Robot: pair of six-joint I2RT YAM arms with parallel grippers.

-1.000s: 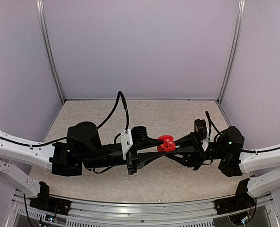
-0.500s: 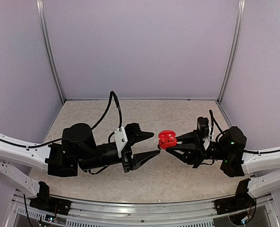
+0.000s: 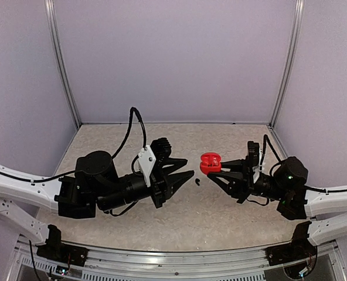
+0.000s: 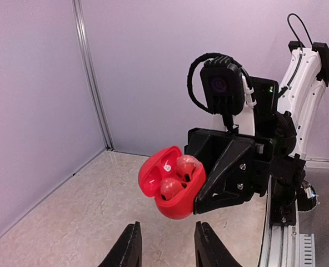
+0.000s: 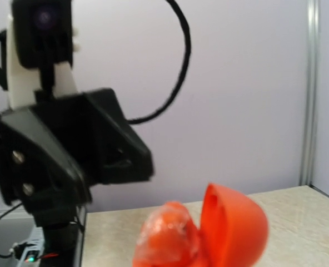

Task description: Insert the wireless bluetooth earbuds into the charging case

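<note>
1. Table point(image 3: 220, 219): I see a speckled beige surface with plain walls at 9, 12 and 3 o'clock.
2. Left arm point(image 3: 97, 178): it reaches in from 8 o'clock and points toward 3 o'clock.
3. Right arm point(image 3: 291, 181): it reaches in from 4 o'clock and points toward 9 o'clock, facing the left arm.
4. Left gripper point(image 4: 167, 228): the fingers stand a narrow gap apart and hold nothing. It is clear of the case, at 9 o'clock from it.
5. Right gripper point(image 3: 215, 171): it is clamped on the charging case point(image 3: 209, 163), which it holds above the table, just off table centre toward 2 o'clock.
6. Charging case: red, with the lid hinged open.
7. Red earbuds point(image 4: 170, 188): in the left wrist view I see two, seated side by side in the case's wells.
8. Small dark object point(image 3: 197, 181): it lies on the table at 7 o'clock from the case. It is too small for me to identify.
</note>
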